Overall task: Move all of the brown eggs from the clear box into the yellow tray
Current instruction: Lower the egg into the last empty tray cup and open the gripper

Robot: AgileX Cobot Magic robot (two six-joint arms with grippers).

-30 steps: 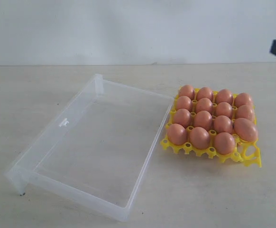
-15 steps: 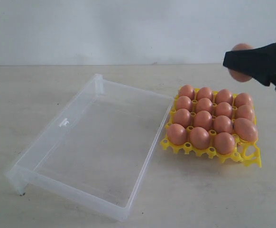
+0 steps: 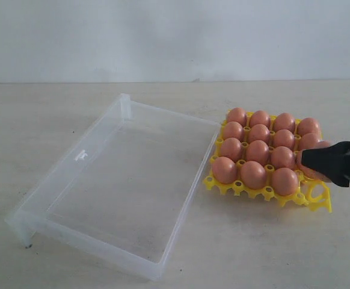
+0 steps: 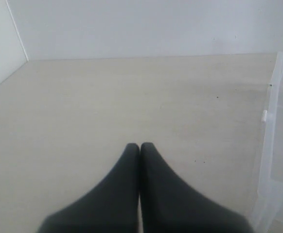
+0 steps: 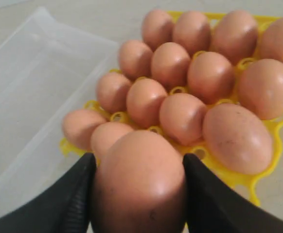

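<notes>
My right gripper (image 5: 137, 160) is shut on a brown egg (image 5: 140, 179), its black fingers (image 5: 68, 199) pressing both sides. In the exterior view this gripper (image 3: 310, 161) hovers low over the front right corner of the yellow tray (image 3: 317, 201), and its fingers largely hide the held egg. Several brown eggs (image 3: 258, 152) fill the tray's cups; the wrist view shows them (image 5: 180, 116) just beyond the held egg. The clear box (image 3: 121, 186) lies left of the tray with no eggs in it. My left gripper (image 4: 140, 145) is shut on nothing above bare table.
The clear box's wall (image 4: 270, 126) runs along one side of the left wrist view. A pale wall stands behind the table. The box's far right corner lies beside the tray (image 5: 273, 141).
My right gripper came in from the upper right with the egg and dropped down to the tray's front right corner. The box, tray and seated eggs stayed put.
</notes>
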